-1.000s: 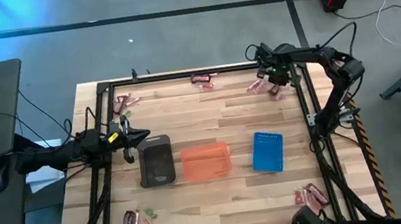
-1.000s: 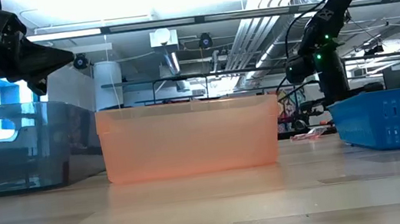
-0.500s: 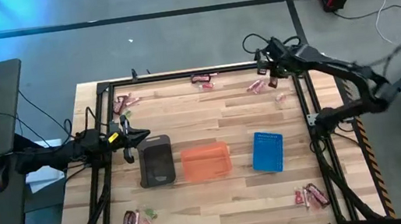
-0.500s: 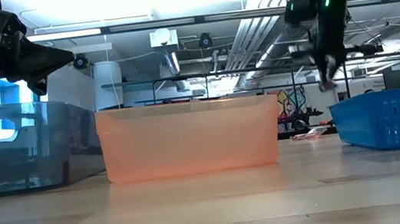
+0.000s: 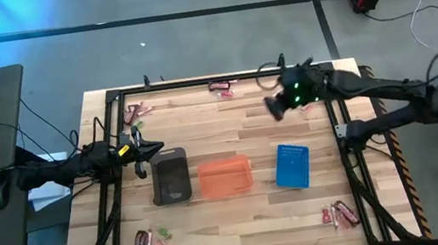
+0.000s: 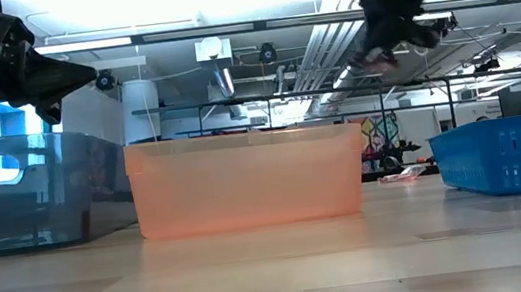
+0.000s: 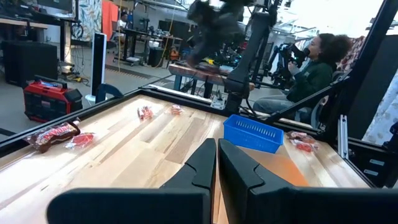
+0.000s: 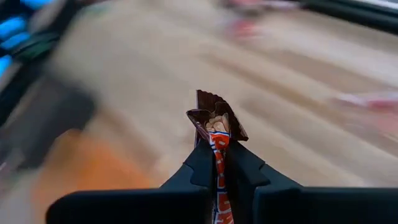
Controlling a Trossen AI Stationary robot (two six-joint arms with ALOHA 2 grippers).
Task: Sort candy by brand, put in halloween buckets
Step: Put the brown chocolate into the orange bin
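High view: right gripper (image 5: pixel 275 104) in the upper right of the frame, over bare wood just left of the far-right candy cluster (image 5: pixel 307 107); half a second ago it stood at that cluster near the frame rail, and a second ago it was down among the pieces, so a pick is made and the carry toward centre is under way. Grey bucket (image 5: pixel 170 177), orange bucket (image 5: pixel 226 177) and blue bucket (image 5: pixel 293 165) in a row across mid-frame; loose candy also at upper left (image 5: pixel 137 111), top centre (image 5: pixel 222 86), lower left (image 5: pixel 143 244) and lower right (image 5: pixel 339 213). Left gripper (image 5: pixel 156 149) at mid-left, just above the grey bucket's near corner, unmoved. Low view: right gripper (image 6: pixel 377 54) high in the upper right, above the orange bucket's (image 6: pixel 245 180) right end, a reddish wrapper hanging from it; it has risen and shifted left. Left wrist view: left fingers (image 7: pixel 205 163) pressed together, empty; blue bucket (image 7: pixel 254 132) at centre. Right wrist view: right fingers (image 8: pixel 205 163) clamped narrow on one brown-and-orange bar (image 8: pixel 216 132), standing up between them; table below streaked by motion. Judgement: one bar secured and in transit; which bucket it is bound for cannot be told; drop-off is the remaining step.
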